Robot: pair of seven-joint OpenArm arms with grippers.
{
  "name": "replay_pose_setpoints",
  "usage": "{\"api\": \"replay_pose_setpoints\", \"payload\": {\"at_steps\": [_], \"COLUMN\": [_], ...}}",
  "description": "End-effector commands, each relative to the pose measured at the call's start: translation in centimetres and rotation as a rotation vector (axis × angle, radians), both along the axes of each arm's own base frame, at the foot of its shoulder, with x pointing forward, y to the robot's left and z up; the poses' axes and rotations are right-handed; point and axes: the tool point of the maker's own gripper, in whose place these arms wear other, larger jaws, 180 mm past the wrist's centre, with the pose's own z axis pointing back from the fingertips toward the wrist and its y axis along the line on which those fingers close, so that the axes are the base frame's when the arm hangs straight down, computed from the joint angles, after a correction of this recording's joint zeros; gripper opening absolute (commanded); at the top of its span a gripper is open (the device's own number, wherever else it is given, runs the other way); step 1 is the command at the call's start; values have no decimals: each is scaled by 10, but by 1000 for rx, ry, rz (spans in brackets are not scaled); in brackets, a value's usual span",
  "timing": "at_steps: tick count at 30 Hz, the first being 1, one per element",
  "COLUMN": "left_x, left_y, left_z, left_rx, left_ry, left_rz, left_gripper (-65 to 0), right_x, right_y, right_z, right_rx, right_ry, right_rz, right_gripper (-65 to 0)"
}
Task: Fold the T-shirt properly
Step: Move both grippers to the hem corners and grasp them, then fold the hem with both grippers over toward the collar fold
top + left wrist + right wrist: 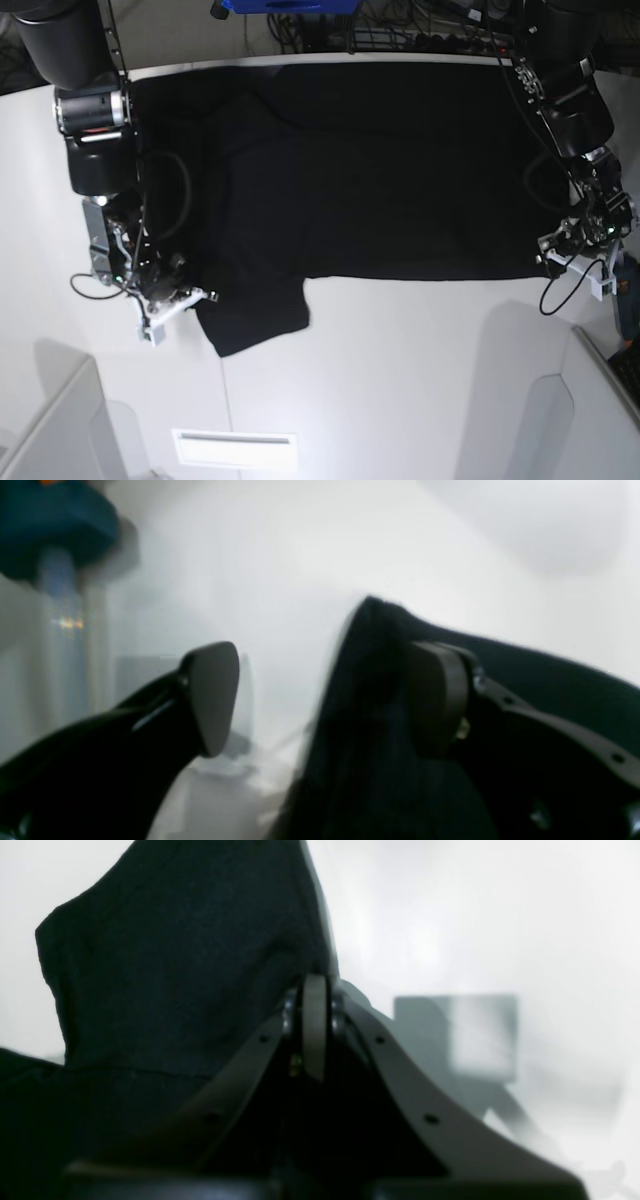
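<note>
The white table (400, 370) carries the T-shirt (380, 170), a large black cloth spread plain side up over the far half, its body running left to right. One sleeve (255, 315) juts toward the near edge at the left, past the straight hem.

The right arm (95, 130) reaches down from the far left corner along the shirt's left edge, wrist bent low over the table. Its tool (315, 1030) sits at the sleeve's left edge. In the right wrist view its pads are pressed flat together with black cloth rising just behind and left of them; the jaws are clenched, seemingly on the shirt's edge, though the pinch itself is hidden.

The left arm (565, 100) comes down from the far right corner to the shirt's near right corner. Its tool (320, 700) stands released, fingers (212, 695) wide apart, with a fold of black cloth lying against the inside of the right-hand finger.
</note>
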Motion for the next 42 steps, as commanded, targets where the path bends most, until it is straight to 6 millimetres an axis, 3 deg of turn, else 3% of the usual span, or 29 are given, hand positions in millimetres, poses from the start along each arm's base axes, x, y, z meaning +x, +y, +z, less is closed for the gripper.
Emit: {"api": "replay_pose_setpoints", "payload": {"at_steps": [1,7,14,21,25,33,37,42], "left_x": [19,19,26,31,26,25,26,32], "left_y": [11,5,3,-14,-14,-18,-15,-19], "left_z": [24,13,18,0,-5,-8,-5,11], "left_rx": [25,-6,-11,-29,-26,-33,-29,-8], "left_ry": [-77,-59,-73,-4,11,16,9,-33], "left_rz": [7,13,12,-41,-45,-50,-51,-113], "left_gripper": [-155,-155,-156,-161,-285,-650,-650,-650], "right_x": [7,6,6,6,2,6,11,20], "right_y": [-7,-5,-5,-7,-9,-9,-7,1], "right_z": [9,8,8,7,4,6,13,37], "right_rx": [-19,-19,-19,-22,-23,-22,-20,-19], "right_ry": [-10,-8,-8,-7,-1,-27,-59,-156], "right_rz": [0,3,3,2,-1,-9,-13,10], "right_gripper": [-650,-650,-650,-650,-650,-650,-650,-650]}}
